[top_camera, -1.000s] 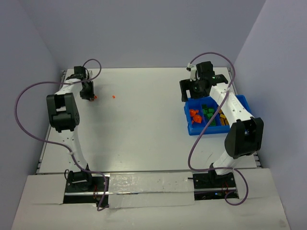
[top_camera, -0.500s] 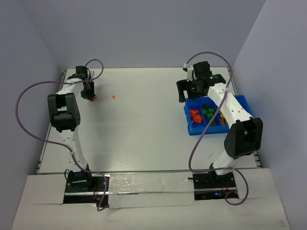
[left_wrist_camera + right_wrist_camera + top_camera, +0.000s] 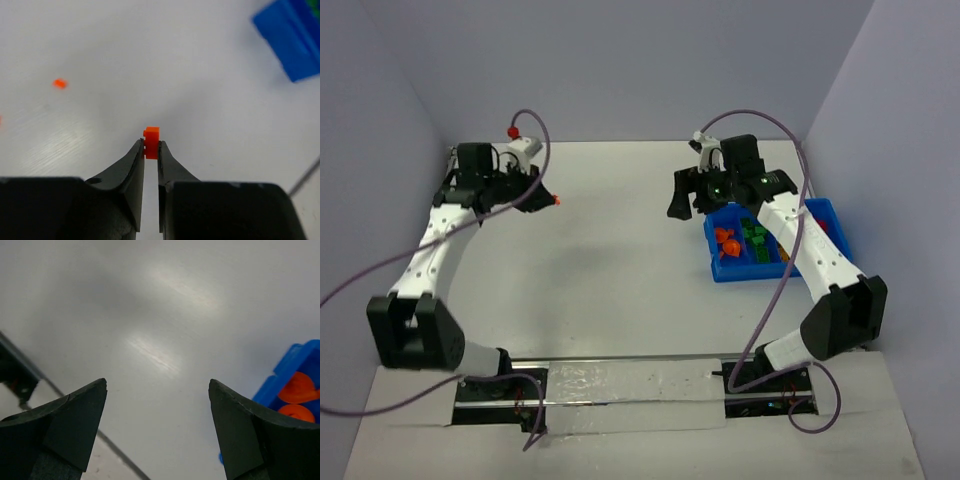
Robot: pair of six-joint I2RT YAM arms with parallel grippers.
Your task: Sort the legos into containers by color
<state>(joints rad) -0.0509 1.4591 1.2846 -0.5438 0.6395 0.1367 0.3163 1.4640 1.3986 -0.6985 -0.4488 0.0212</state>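
My left gripper (image 3: 151, 146) is pinched almost together on a small orange brick (image 3: 151, 137). Only the brick's upper part pokes past the tips, with a stud on its left edge. The rest is buried between the black fingers (image 3: 131, 167), so I cannot read its full shape. The brick is held above the white table (image 3: 215, 100), over its far left part. In the top view the left gripper (image 3: 548, 198) ends at an orange speck, too small for me to say whether that is the held brick.

A loose orange lego (image 3: 59, 83) lies blurred on the table ahead and to the left in the left wrist view, well apart from the held one.

My right gripper (image 3: 157, 384) stands wide apart, with nothing between its fingers and only bare table beneath. It hangs near the far left corner of the blue bin (image 3: 295, 357). That corner enters the right wrist view at the right edge, cut off, and shows two rounded orange pieces (image 3: 298, 387).

From above, the blue bin (image 3: 720, 268) sits at the right side of the table. The right arm (image 3: 790, 215) crosses it and hides much of its middle and right compartments. I make out orange legos (image 3: 725, 240) in the leftmost compartment and green legos (image 3: 753, 236) beside them. I cannot tell the colours farther right.
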